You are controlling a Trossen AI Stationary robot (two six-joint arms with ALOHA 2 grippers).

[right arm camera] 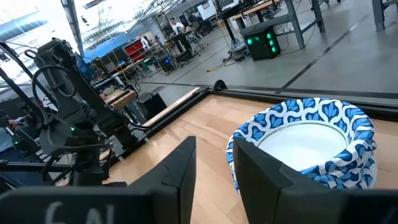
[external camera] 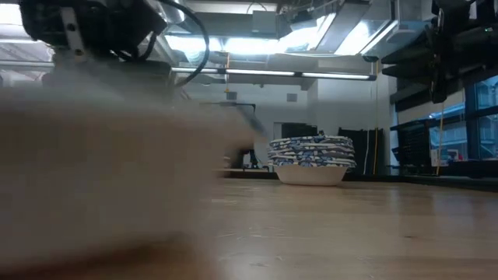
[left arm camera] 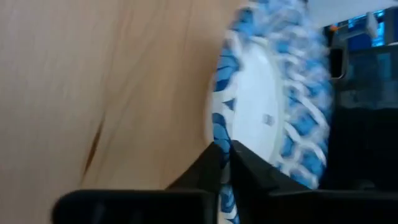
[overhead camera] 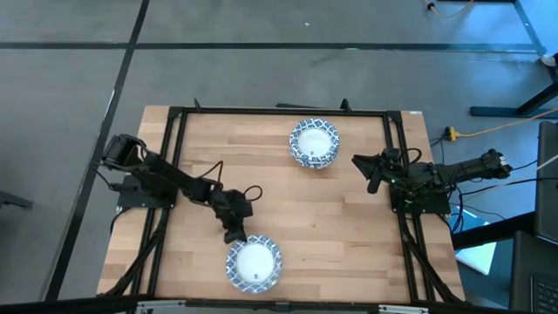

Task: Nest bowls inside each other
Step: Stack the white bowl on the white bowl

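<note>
Across the wooden table (overhead camera: 331, 218), left gripper (overhead camera: 234, 232) seems pinched on near bowl (overhead camera: 255, 263) rim, which could slip; right gripper (overhead camera: 373, 173) waits, fingers narrowly apart.

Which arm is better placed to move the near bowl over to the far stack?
Left. The left gripper is already at the rim of the near bowl, its fingers closed on it in the wrist view. The right gripper waits open beside the far stack.

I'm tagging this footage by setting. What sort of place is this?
Probably a robotics lab or workshop: a wooden table in a black frame, workbenches and equipment beyond, and strip ceiling lights overhead.
</note>
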